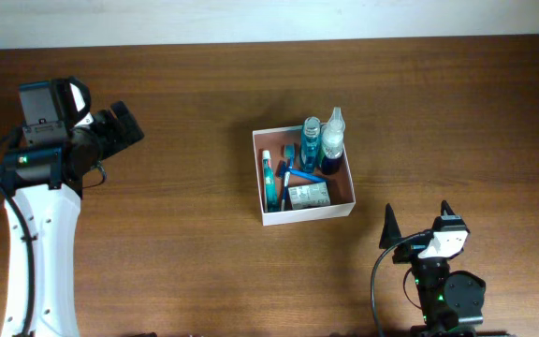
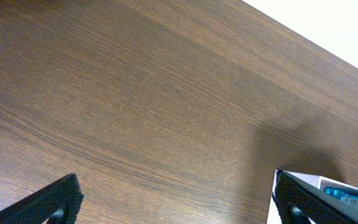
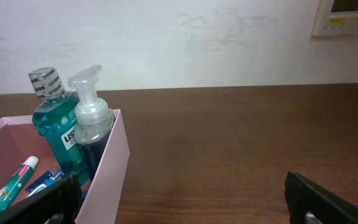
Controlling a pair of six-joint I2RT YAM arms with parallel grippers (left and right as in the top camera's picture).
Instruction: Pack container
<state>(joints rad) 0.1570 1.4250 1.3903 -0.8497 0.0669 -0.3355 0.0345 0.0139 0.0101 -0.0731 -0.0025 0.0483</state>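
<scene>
**A:** Any writing you can read from your end?

**B:** Barely. In the right wrist view the teal mouthwash bottle [image 3: 51,127] has a white label with large letters that look like "LIS". The clear foam pump bottle [image 3: 95,134] just right of it covers the remainder. The toothpaste tube [image 3: 11,183] carries print too small for me. A pale wall panel [image 3: 347,15] at far right is cut off by the frame, and I cannot read its markings.

**A:** Where is the container?

**B:** The container [image 1: 307,215] sits on the table [image 1: 176,243] a little right of centre, open top up. Both bottles stand upright in its far right corner. The tube lies along its left wall, and a green-and-white soap packet [image 1: 307,195] lies by the near wall.

**A:** And the grippers?

**B:** I see the right gripper [image 1: 417,210] near and to the right of the container, apart from it, with its fingers spread wide and nothing between them. The left gripper [image 1: 127,126] is well apart to the left, aimed toward the container, equally wide and empty.

**A:** Anything hidden?

**B:** The left wrist view catches only a white corner of the container, behind the finger [image 2: 303,202] at the right of that view. Overhead, several blue items overlap among the toiletries, and I cannot sort them out.
</scene>
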